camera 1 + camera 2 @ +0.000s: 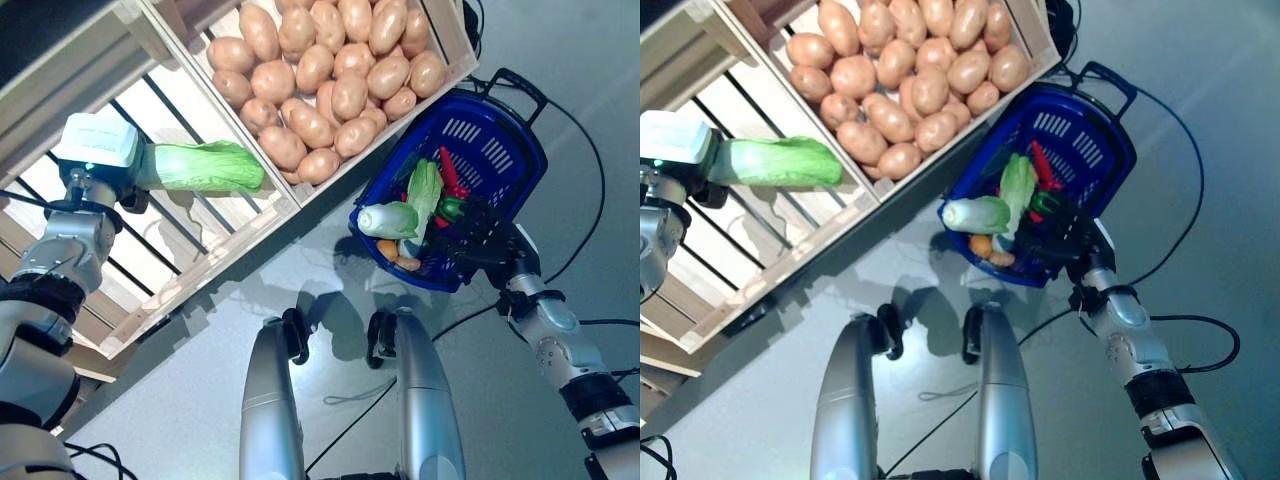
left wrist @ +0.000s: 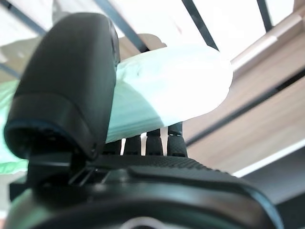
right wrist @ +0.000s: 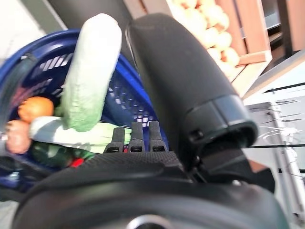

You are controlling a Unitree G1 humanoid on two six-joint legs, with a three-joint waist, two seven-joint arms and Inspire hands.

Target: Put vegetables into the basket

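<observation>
My left hand point(image 1: 105, 160) is shut on a green leafy cabbage point(image 1: 205, 168) and holds it over the slatted crate at the left of the wooden stand. In the left wrist view the thumb point(image 2: 71, 81) and fingers close round its pale stalk point(image 2: 171, 90). The blue basket point(image 1: 520, 125) stands on the floor to the right of the stand. In it lie pale green cabbages point(image 1: 392, 219), a red pepper point(image 1: 449, 170), a green vegetable point(image 1: 451, 208), a round orange vegetable and a brownish potato. My right hand point(image 1: 482, 238) is open at the basket's near rim.
The wooden stand point(image 1: 240, 235) runs across the upper left, with a crate of potatoes point(image 1: 330, 80) right beside the basket. Grey floor lies to the right of the basket and beyond it.
</observation>
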